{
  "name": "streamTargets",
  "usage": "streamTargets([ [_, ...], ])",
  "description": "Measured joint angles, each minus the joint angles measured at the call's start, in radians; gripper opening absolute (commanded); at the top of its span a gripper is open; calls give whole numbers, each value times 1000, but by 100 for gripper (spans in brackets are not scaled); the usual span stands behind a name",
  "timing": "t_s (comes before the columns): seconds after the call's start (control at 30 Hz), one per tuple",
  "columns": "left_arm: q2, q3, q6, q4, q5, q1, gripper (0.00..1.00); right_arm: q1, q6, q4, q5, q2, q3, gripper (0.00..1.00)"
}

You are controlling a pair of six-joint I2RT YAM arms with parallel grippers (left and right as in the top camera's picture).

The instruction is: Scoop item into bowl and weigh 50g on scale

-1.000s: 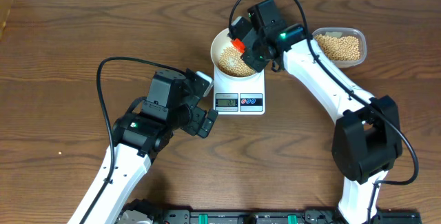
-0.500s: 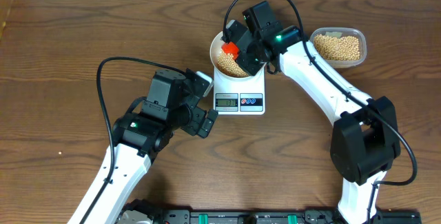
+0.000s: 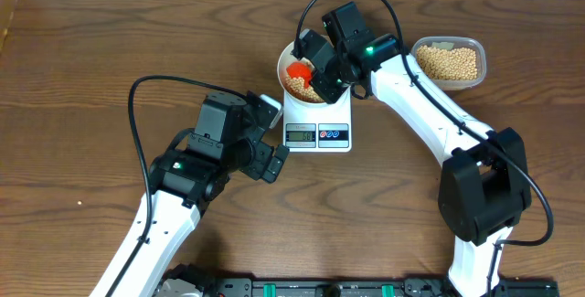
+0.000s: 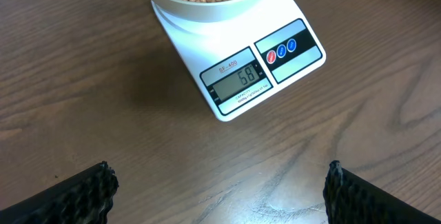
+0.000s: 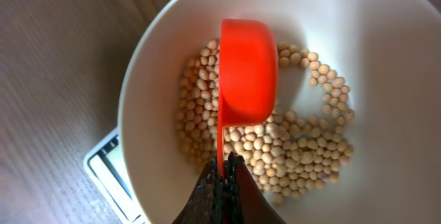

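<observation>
Tipping beans into the bowl looks like the step in hand. The right gripper [image 5: 222, 176] is pinched tight on the handle of the red scoop [image 5: 247, 72], which is turned mouth down just above the beans [image 5: 303, 148] lying in the bowl [image 5: 386, 58]. The bowl sits on the scale [image 4: 207, 41], over its back half, and leaves the display [image 4: 241, 83] clear. The left gripper [image 4: 222, 195] hangs in front of the scale and a little to its left, jaws wide and holding nothing. A tub [image 3: 479, 52] with more beans stands to the right of the scale, near its back corner.

The display seems to read 68, though the digits are small. If so, the bowl is over the mark. The next move then calls for turning the scoop upright and lifting a few beans back out toward the tub. Small amounts and a glance at the display each time would suit, since one full scoop would probably overshoot the other way.
</observation>
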State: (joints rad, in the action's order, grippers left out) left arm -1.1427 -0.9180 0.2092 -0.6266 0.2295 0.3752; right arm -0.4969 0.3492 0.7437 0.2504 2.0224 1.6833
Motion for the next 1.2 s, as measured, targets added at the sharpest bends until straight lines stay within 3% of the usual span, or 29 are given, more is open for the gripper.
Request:
streamTargets([
  [0.27,0,0,0,0,0,0,98,19,-29,16,84,0,0,1],
  [0.9,0,0,0,0,0,0,98,217,-107,19,406,-2,0,1],
  [1.2,0,0,0,0,0,0,98,252,-114,16,457,-64,0,1],
])
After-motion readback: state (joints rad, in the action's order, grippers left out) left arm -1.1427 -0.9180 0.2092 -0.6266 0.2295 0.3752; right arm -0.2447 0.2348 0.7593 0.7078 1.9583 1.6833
